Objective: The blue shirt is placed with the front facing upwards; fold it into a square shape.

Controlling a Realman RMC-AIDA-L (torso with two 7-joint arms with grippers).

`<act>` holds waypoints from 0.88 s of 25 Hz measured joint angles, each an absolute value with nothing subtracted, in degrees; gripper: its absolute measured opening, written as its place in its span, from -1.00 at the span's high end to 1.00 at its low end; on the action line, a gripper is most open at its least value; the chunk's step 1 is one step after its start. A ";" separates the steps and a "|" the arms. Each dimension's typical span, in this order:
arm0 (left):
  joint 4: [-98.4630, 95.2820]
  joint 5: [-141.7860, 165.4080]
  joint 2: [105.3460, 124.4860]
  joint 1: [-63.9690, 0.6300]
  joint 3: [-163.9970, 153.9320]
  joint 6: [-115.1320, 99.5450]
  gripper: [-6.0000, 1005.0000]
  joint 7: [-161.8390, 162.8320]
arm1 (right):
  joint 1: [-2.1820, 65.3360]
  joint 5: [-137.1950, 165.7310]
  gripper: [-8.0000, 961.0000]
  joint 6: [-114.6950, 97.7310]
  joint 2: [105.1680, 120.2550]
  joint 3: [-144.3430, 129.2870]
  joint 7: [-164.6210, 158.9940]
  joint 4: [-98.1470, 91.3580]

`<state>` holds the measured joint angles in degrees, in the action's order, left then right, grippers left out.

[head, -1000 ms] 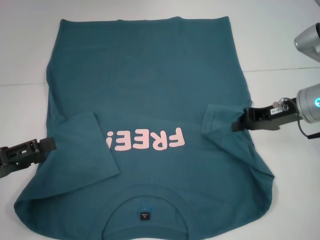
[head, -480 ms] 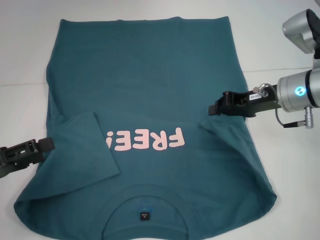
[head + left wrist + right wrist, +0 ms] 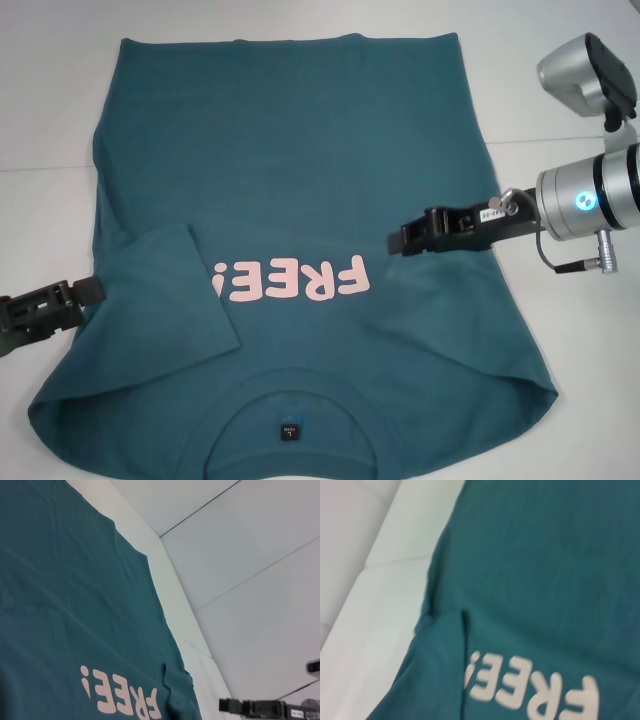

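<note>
The blue shirt (image 3: 300, 170) lies spread front up on the white table, collar and black tag (image 3: 288, 432) nearest me, pink "FREE!" lettering (image 3: 290, 280) across the chest. Its left sleeve (image 3: 170, 290) is folded inward over the body. My right gripper (image 3: 392, 240) hovers over the shirt's right chest, just beside the lettering's end. The left wrist view shows the shirt (image 3: 75, 605), the right sleeve flap (image 3: 177, 682) folded inward, and the right gripper (image 3: 222, 705) beside that flap. My left gripper (image 3: 98, 289) rests at the shirt's left edge by the folded sleeve. The right wrist view shows the shirt (image 3: 545, 555) and that left sleeve (image 3: 437, 665).
The white table (image 3: 560, 100) surrounds the shirt, with a seam line running across it on both sides. The right arm's silver wrist and elbow (image 3: 590, 195) stand over the table at the right.
My right gripper has travelled left from the shirt's right edge to above the chest by the lettering. The folded right sleeve flap still shows in the head view. The left arm has stayed still.
</note>
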<state>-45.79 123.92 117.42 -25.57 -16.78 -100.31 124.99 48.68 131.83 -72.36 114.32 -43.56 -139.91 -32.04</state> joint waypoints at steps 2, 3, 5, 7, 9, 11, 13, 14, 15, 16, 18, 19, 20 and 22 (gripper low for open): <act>-45.79 123.92 117.42 -25.57 -16.75 -100.17 -0.88 125.01 | 48.79 131.82 0.69 -74.45 114.03 -43.35 -138.58 -32.19; -45.79 123.92 117.42 -25.57 -16.73 -100.13 -0.88 125.03 | 48.71 131.55 0.64 -74.97 113.82 -43.06 -138.39 -32.43; -45.79 123.92 117.42 -25.57 -16.67 -100.10 -0.88 125.09 | 47.95 129.77 0.56 -76.14 113.11 -42.04 -137.90 -32.96; -45.79 123.94 117.42 -25.57 -16.47 -100.09 -0.88 125.31 | 46.10 124.85 0.48 -78.73 111.72 -40.35 -136.30 -33.24; -45.79 124.06 117.23 -25.42 -16.26 -100.28 -0.87 125.62 | 44.08 120.82 0.31 -81.26 110.28 -39.48 -135.42 -33.25; -45.79 124.43 116.84 -25.21 -16.22 -100.95 -0.87 126.13 | 41.58 118.46 0.14 -84.33 108.49 -39.18 -135.67 -33.25; -45.94 125.06 116.36 -25.03 -16.32 -102.03 -0.87 127.57 | 39.54 117.87 -0.03 -87.09 106.96 -38.89 -136.56 -33.27; -46.07 125.51 116.14 -24.96 -16.31 -102.80 -0.87 128.74 | 38.52 117.79 -0.12 -88.25 106.31 -38.59 -137.01 -33.35; -46.07 125.51 116.14 -24.96 -16.31 -102.80 -0.87 128.74 | 37.55 117.80 -0.21 -89.29 105.85 -38.32 -137.40 -33.36; -46.42 126.23 115.77 -24.78 -16.18 -104.19 -0.87 131.62 | 36.42 117.77 -0.30 -90.21 105.38 -37.86 -137.70 -33.52; -47.46 128.03 115.41 -24.44 -16.25 -104.91 -0.87 135.87 | 34.88 117.89 -0.47 -91.34 104.97 -37.35 -138.17 -33.92; -47.95 129.20 115.36 -24.41 -16.28 -104.77 -0.87 136.81 | 34.34 118.03 -0.52 -91.58 104.86 -37.24 -138.37 -34.20; -48.56 130.71 115.34 -24.40 -16.28 -104.54 -0.87 137.82 | 33.92 118.13 -0.57 -91.68 104.79 -37.16 -138.47 -34.44; -49.53 134.28 115.33 -24.54 -16.46 -103.72 -0.87 138.18 | 33.43 118.26 -0.66 -91.77 104.68 -37.15 -138.52 -34.76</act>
